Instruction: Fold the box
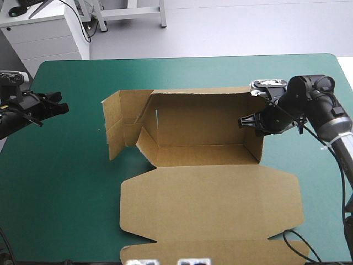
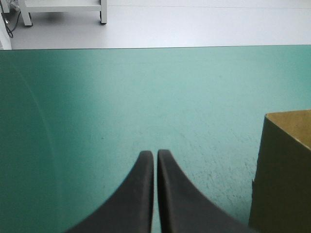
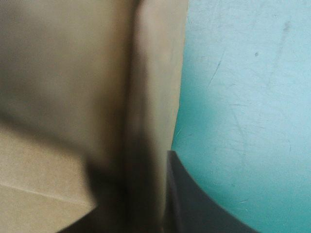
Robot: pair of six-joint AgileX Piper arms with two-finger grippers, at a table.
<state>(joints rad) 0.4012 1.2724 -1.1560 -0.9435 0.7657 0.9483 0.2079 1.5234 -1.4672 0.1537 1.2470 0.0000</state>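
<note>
The brown box [image 1: 209, 204] lies mid-table as an open tray. Its back and right walls stand up, its left end flaps [image 1: 118, 124] stand half raised and splayed, and its wide lid lies flat toward the near edge. My right gripper [image 1: 251, 121] reaches in from the right and is shut on the box's right wall [image 3: 155, 73], one black finger on each side of the board [image 3: 141, 160]. My left gripper [image 1: 60, 107] hovers shut and empty over the bare cover left of the box. Seen from its wrist, the left gripper [image 2: 155, 155] has a box flap [image 2: 286, 170] off to one side.
The teal-green cover [image 1: 55, 193] lies bare on the left of the box and beyond it up to the far edge. A black cable loop [image 1: 292, 243] rests by the lid's near right corner.
</note>
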